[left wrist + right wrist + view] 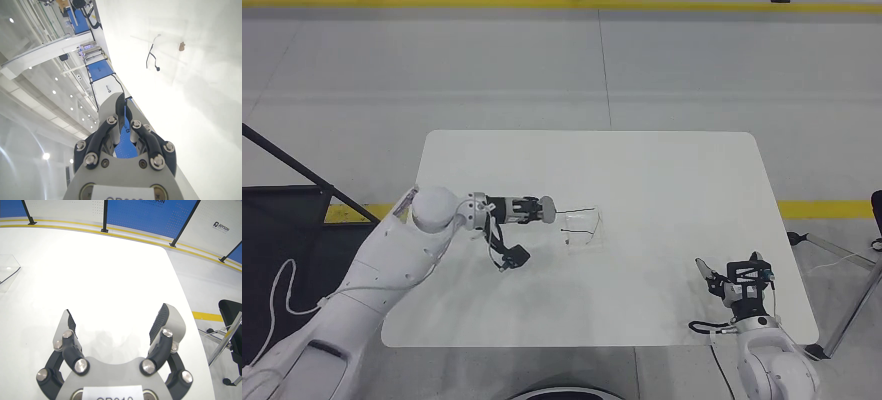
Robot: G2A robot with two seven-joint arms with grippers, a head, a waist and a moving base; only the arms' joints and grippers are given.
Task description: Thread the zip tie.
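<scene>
Zip tie [577, 211]: a thin black strand is running out of the left claw [548, 208] and across above the clear tray [587, 240], a little left of the worktop's [672, 180] centre. In the left wrist view the strand [118, 83] is emerging from the tips of the claw [123, 100], whose fingers are pressing together on it.

A second, curled black strand [151, 55] with a small head is lying on the tray [177, 60]. I cannot tell whether it belongs to the same tie. A small brown scrap [181, 46] is sitting near it on the tray.

The left claw is pointing sideways across the worktop, just beside the tray.

The right claw [734, 272] is hanging over the worktop's near right corner, well apart from the tray. In its own wrist view the claw [115, 311] is showing its fingers spread wide with nothing between them, and the tray [7, 262] is appearing far off with a black strand on it.

A black office chair [230, 313] is standing on the floor beside the worktop.
</scene>
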